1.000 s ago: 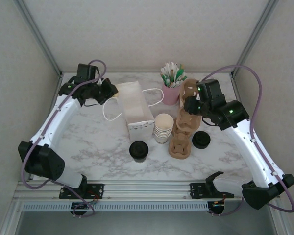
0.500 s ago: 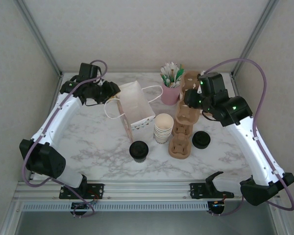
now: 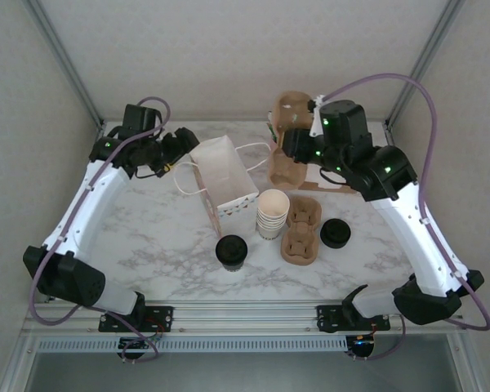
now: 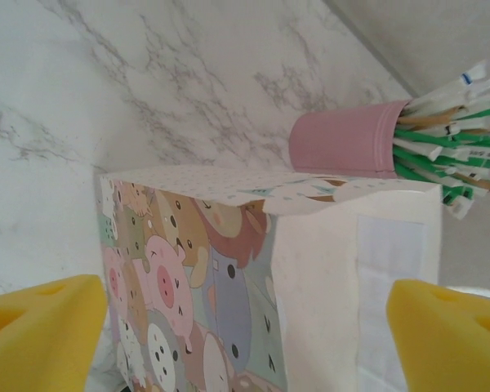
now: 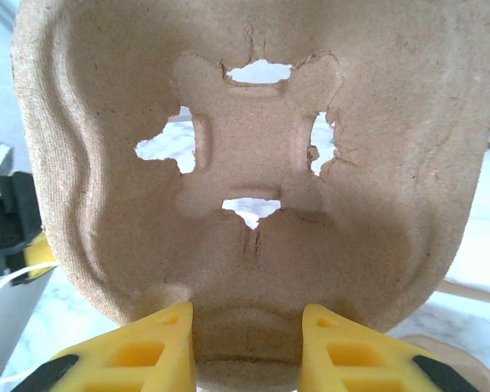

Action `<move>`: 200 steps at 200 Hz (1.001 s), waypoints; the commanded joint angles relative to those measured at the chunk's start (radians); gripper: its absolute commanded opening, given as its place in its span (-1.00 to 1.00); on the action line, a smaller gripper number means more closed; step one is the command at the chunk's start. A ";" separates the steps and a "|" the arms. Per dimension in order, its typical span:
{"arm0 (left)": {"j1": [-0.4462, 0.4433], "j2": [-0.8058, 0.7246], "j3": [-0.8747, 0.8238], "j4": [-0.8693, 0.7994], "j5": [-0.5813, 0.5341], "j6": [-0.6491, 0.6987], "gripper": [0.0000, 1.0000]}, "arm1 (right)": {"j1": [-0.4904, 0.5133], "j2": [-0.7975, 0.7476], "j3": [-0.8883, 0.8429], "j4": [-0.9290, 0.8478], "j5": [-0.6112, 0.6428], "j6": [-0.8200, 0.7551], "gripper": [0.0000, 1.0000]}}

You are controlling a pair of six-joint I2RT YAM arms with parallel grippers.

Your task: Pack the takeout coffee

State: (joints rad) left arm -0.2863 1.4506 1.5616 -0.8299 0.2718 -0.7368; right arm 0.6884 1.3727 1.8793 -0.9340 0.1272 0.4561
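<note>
Right wrist: end effector (image 5: 245,336) pinches carrier (image 5: 253,155).

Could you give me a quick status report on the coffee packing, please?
Left gripper open at the paper bag. Right gripper shut on cup carrier, held aloft. Lidded coffee cup on table before the bag, ungripped. Cup stack close beside it.

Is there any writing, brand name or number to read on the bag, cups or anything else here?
No readable text anywhere.
White paper bag: cartoon animal print, no words.
Green-and-white packets in the pink cup: markings too blurred to read.
Stack of cream paper cups, brown pulp cup carrier: plain.
</note>
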 commanded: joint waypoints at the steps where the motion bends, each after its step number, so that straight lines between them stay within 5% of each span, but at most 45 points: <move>1: -0.007 -0.047 0.007 -0.008 -0.041 -0.016 0.84 | 0.053 0.050 0.060 0.055 -0.002 -0.012 -0.40; 73: -0.007 -0.134 -0.102 0.000 -0.088 -0.044 0.56 | 0.234 0.264 0.229 0.074 0.063 -0.098 -0.40; 158: -0.007 -0.172 -0.157 0.002 -0.072 -0.054 0.10 | 0.253 0.397 0.252 0.080 0.156 -0.170 -0.40; 200: -0.007 -0.176 -0.162 -0.002 -0.063 -0.054 0.07 | 0.263 0.429 0.256 0.071 0.138 -0.197 -0.40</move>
State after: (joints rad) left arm -0.2863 1.2976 1.4105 -0.8234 0.1997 -0.7868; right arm 0.9340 1.7817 2.1075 -0.8780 0.2508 0.2977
